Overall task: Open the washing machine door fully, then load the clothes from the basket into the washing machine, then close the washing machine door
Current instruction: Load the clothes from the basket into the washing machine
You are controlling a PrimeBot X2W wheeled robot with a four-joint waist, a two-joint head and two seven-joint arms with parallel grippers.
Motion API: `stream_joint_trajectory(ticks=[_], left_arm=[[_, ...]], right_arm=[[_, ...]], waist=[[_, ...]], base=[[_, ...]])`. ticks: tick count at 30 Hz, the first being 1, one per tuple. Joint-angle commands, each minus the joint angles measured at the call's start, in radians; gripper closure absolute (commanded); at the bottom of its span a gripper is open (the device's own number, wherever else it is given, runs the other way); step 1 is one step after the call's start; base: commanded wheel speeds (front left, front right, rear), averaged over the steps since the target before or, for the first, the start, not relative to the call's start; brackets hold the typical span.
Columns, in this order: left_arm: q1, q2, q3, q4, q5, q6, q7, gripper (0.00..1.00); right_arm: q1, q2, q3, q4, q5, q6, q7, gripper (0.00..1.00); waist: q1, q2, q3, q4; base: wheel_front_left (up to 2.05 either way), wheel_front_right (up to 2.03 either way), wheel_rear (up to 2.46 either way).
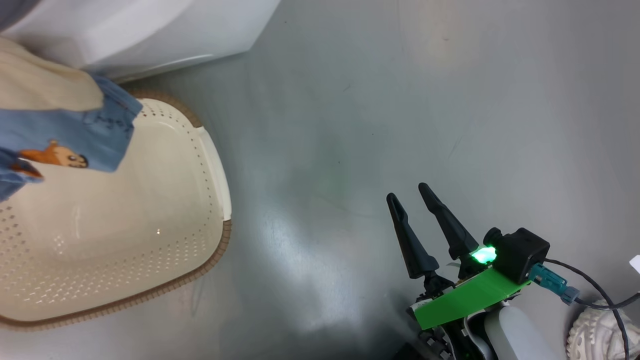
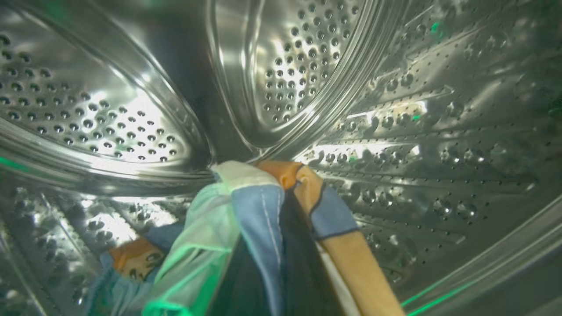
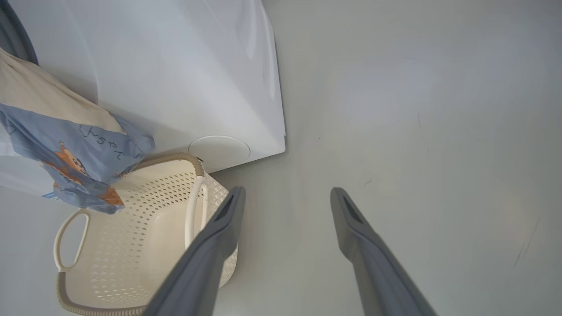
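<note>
- Inside the steel drum (image 2: 109,114) of the washing machine (image 3: 175,79), we are finding the left gripper with cloth draped over its fingers. Its jaws are pressing together, and we are judging that they are pinching a fold of the clothes (image 2: 257,206) to carry it deep before letting go.
- We are noting blue and orange cloth lying low in the drum beside that arm. We cannot tell whether it is the same garment.
- We are seeing a tail of the clothes hanging outside the machine front, above the far end of the basket (image 1: 215,165), so we are rating the loading as partway done.
- We are recording the basket as sitting on the floor (image 1: 400,100) close against the machine, its bottom bare.
- We are observing the right gripper (image 1: 407,191) hovering over the floor beside the basket, jaws spread wide and holding nothing, apparently parked out of the way.
- We are describing the clothes as blue fabric carrying orange-brown cartoon animals, dark script and a cream panel.
</note>
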Motion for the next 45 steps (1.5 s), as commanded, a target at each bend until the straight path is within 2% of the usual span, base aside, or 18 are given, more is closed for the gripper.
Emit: stream_joint_trajectory(ticks=[1,3,6,9,12,13,14,15,33,45], left_arm=[[-0.043,0.053,0.009,-0.024,0.017,-0.001,-0.026,1.0],[-0.066,0.061,0.008,-0.045,0.039,-0.001,-0.045,1.0],[-0.096,0.084,0.064,-0.185,0.089,0.01,-0.052,1.0],[-0.056,0.088,0.125,-0.296,0.129,0.017,-0.052,1.0],[-0.005,0.083,0.166,-0.316,0.15,0.015,-0.052,1.0],[0.009,0.079,0.176,-0.307,0.152,0.014,-0.052,0.87],[0.017,0.072,0.186,-0.303,0.153,0.013,-0.052,0.05],[0.023,0.068,0.191,-0.302,0.16,0.011,-0.052,0.0],[0.082,-0.015,0.267,-0.263,0.139,-0.001,-0.052,0.0],[0.225,-0.051,0.276,-0.442,0.07,-0.001,-0.052,0.0]], right_arm=[[0.031,-0.001,0.03,-0.021,0.019,0.009,-0.012,0.0],[0.03,-0.001,0.035,-0.022,0.022,0.009,-0.012,0.0],[0.026,-0.001,0.043,-0.025,0.029,0.009,-0.012,0.0],[0.023,-0.001,0.044,-0.025,0.032,0.009,-0.012,0.0],[0.021,-0.001,0.042,-0.022,0.035,0.009,-0.012,0.0],[0.02,-0.001,0.042,-0.02,0.035,0.009,-0.012,0.0],[0.019,-0.001,0.041,-0.018,0.035,0.009,-0.012,0.0],[0.017,-0.001,0.04,-0.018,0.035,0.009,-0.012,0.0],[-0.013,-0.001,0.005,-0.001,0.018,0.009,-0.012,0.0],[-0.032,-0.001,-0.045,0.015,0.002,0.009,-0.012,0.0]], waist=[[0.0,0.0,0.009,-0.007],[0.0,0.0,0.013,-0.011],[0.0,0.0,0.029,-0.021],[0.0,0.0,0.032,-0.024],[0.0,0.0,0.028,-0.023],[0.0,0.0,0.026,-0.021],[0.0,0.0,0.025,-0.019],[0.0,0.0,0.026,-0.016],[0.0,0.0,-0.002,0.043],[0.0,0.0,-0.024,0.12]], base=[[0.0,0.0,0.0],[0.0,0.0,0.0],[0.0,0.0,0.0],[0.0,0.0,0.0],[0.0,0.0,0.0],[0.0,0.0,0.0],[0.0,0.0,0.0],[0.0,0.0,0.0],[0.0,0.0,0.0],[0.0,0.0,0.0]])
